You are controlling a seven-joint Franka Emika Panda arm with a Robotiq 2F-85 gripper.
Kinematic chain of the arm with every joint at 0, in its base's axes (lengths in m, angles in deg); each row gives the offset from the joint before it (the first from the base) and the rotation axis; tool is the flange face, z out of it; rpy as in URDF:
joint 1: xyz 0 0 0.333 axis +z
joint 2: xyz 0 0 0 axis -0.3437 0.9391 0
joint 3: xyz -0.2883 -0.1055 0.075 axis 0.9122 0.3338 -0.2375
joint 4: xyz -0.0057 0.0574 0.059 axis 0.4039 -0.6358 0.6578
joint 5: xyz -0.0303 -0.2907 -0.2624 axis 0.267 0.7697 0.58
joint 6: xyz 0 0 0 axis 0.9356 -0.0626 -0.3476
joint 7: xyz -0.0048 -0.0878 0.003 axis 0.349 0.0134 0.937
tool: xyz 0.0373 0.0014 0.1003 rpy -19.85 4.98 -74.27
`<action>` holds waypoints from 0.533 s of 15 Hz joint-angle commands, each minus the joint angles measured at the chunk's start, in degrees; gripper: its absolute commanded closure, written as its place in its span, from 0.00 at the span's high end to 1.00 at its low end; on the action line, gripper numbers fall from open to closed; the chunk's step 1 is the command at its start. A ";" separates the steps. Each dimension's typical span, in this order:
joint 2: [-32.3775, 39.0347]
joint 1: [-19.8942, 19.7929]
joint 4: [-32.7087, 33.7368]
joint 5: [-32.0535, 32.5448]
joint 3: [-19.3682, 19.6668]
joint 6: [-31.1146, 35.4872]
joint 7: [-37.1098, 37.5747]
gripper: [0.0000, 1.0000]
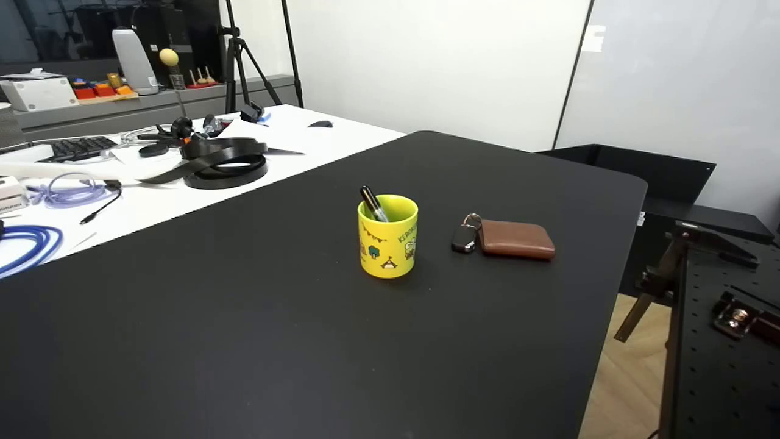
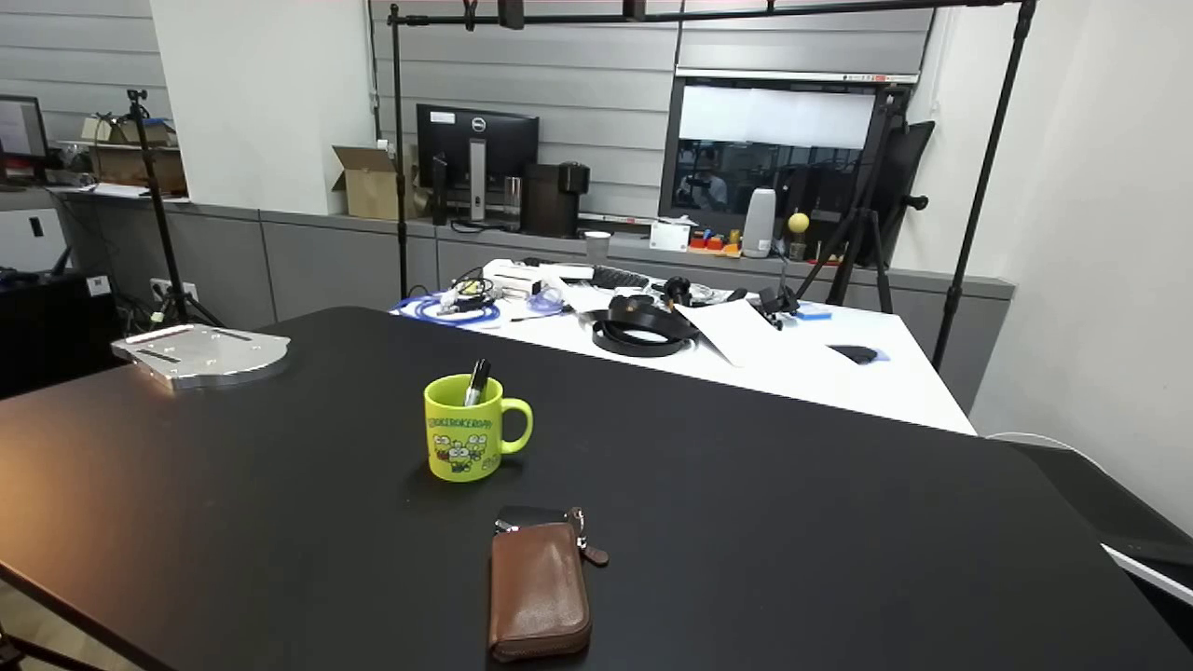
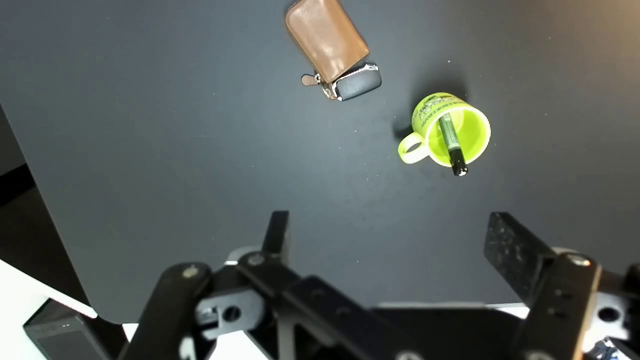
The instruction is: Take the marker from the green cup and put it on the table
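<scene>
Green cup (image 1: 388,251), marker (image 3: 451,143) tilted inside it, and the gripper (image 3: 390,242) spread wide, clear of both!
Wrist view now: 2 black fingers (image 3: 515,252) stand far apart, nothing held between them, dark table (image 3: 310,180) showing through the gap. Cup and marker sit beyond the tips, the black cap (image 3: 457,160) poking past the rim. In both exterior views the cup stands upright on the table, brown wallet (image 1: 515,239) and key fob (image 1: 464,238) near it, side by side.
</scene>
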 commanded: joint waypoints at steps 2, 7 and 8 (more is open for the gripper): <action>1.52 0.93 -0.02 -2.32 0.06 2.43 -2.54 1.00; 10.67 4.29 2.42 -3.35 -1.84 6.94 -9.61 1.00; 12.68 4.70 3.18 -3.21 -2.33 7.25 -10.36 1.00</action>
